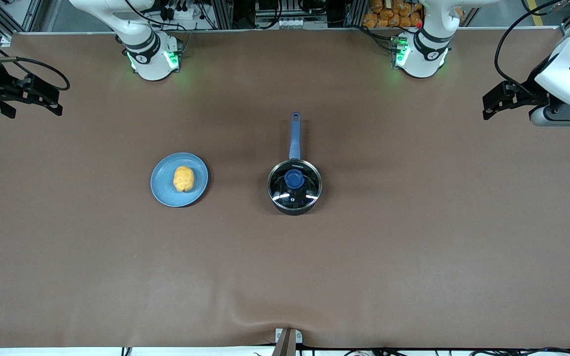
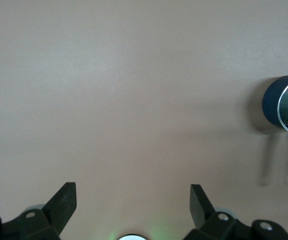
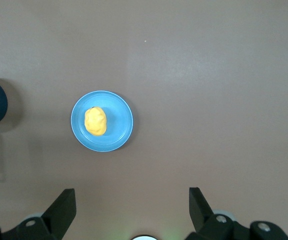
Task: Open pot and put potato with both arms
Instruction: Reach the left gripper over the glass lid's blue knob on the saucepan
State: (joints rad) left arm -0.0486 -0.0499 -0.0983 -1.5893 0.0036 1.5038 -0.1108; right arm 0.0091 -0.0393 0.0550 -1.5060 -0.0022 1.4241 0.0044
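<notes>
We held the left gripper (image 2: pixel 133 205) and right gripper (image 3: pixel 132 210) apart above the table's ends; ideally the left should descend squarely onto the pot (image 1: pixel 294 187) lid's knob (image 1: pixel 294 179), mid-table.

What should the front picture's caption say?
Potato on plate, lidded pot beside it, both claws waiting open.
</notes>
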